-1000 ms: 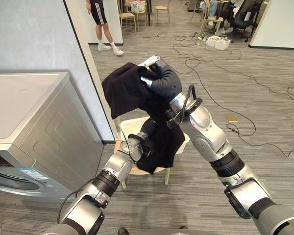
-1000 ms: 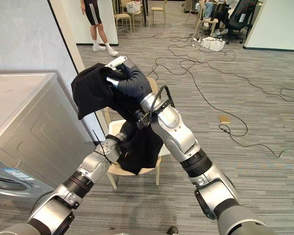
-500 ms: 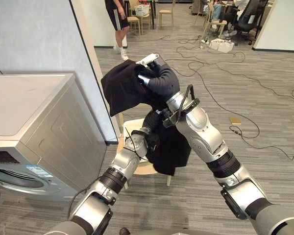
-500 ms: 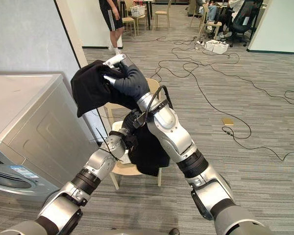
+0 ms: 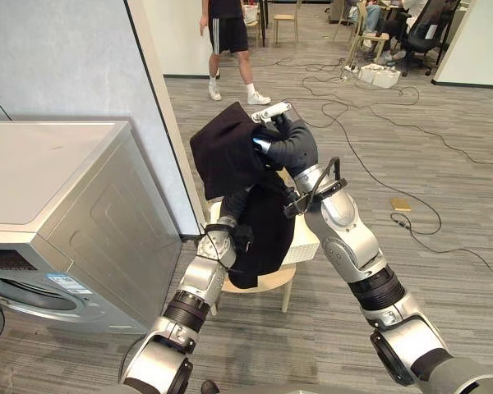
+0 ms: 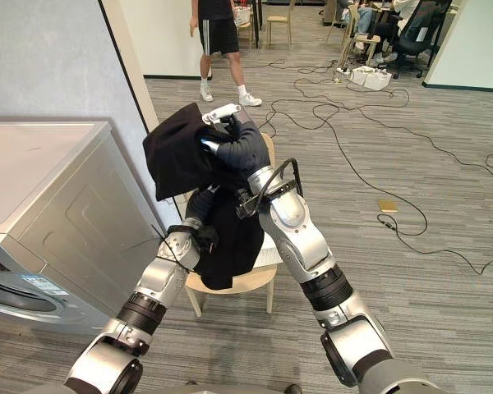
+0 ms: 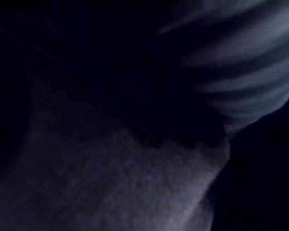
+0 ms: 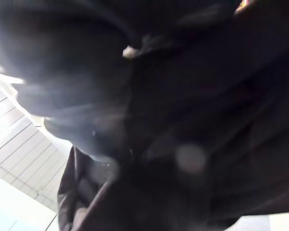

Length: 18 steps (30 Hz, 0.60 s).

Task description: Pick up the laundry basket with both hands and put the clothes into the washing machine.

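Note:
A black garment (image 5: pixel 226 152) hangs high over a white laundry basket (image 5: pixel 305 244) that sits on a wooden chair (image 5: pixel 267 281). My right hand (image 5: pixel 281 144) is raised, its fingers and thumb pinching the garment's upper part, which drapes to its left. The garment's lower half hangs down in front of the basket. My left hand (image 5: pixel 240 238) reaches up from below into that hanging cloth, its fingers curled and buried in it; whether they grip it I cannot see. Dark cloth (image 7: pixel 111 183) lies close against the left hand in the left wrist view. The washing machine (image 5: pixel 57 213) stands to the left.
A grey partition wall (image 5: pixel 66 57) rises behind the washer, close to the chair. A person (image 5: pixel 228 33) in dark shorts stands at the back. Cables (image 5: pixel 370 123) trail over the floor on the right, with chairs and desks far behind.
My left hand has moved level within the hanging cloth and curled shut. My right hand keeps the garment raised. The person at the back has walked to the right.

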Tool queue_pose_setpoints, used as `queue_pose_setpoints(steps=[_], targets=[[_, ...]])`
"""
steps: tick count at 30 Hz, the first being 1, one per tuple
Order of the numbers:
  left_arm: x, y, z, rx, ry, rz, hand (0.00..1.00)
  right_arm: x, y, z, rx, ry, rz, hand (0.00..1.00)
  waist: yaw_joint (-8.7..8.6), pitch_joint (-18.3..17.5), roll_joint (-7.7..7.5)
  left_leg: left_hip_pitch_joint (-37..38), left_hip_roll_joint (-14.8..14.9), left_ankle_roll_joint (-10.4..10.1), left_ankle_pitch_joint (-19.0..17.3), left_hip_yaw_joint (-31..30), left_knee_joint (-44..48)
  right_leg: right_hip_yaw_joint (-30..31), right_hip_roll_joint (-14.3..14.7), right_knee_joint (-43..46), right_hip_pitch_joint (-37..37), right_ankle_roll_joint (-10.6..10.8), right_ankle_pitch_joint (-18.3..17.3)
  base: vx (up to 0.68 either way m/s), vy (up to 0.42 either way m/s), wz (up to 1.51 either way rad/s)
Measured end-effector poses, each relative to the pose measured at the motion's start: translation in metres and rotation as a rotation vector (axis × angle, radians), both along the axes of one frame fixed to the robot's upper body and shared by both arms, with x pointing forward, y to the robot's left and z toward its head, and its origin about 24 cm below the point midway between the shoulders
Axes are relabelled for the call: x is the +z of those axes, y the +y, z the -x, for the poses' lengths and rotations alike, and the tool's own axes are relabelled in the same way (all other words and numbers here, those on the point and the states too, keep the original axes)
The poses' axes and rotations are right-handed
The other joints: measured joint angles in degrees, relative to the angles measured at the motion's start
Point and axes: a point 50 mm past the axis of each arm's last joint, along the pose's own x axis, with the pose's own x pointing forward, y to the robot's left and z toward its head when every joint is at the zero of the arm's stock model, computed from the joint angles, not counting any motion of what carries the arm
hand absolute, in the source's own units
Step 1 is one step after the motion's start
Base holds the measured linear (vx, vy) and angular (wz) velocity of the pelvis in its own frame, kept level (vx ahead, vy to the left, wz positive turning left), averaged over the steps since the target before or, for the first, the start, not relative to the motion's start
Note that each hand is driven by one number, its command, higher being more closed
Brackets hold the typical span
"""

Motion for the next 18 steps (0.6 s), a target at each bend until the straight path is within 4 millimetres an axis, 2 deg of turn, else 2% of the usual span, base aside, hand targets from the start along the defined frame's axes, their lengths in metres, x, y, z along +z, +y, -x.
queue_pose_setpoints(steps=[12,16,18], targets=[[0.019,0.037,0.001,0.187,-0.071,0.084,1.0,-0.027,-0.03,-0.003,-0.163,0.097,-0.045,0.0,-0.07,0.01,0.01,-0.01,0.01,-0.03,-0.04,0.16,0.0,0.14,0.03,-0.11,-0.05,0.06,-0.05,0.0,0.0,0.0],[0.026,0.061,0.008,0.279,-0.117,0.123,1.0,-0.041,-0.053,-0.005,-0.265,0.143,-0.064,0.0,-0.15,0.01,0.01,0.01,0.01,-0.03,-0.04,0.29,0.0,0.28,0.03,-0.13,-0.09,0.03,-0.03,0.0,0.0,0.0],[0.024,0.083,0.017,0.369,-0.126,0.144,1.0,-0.052,-0.077,-0.004,-0.378,0.18,-0.082,0.0,-0.15,0.02,0.02,0.08,0.01,-0.04,-0.05,0.43,0.0,0.44,0.05,-0.14,-0.1,0.0,0.0,0.0,0.0,-0.02]])
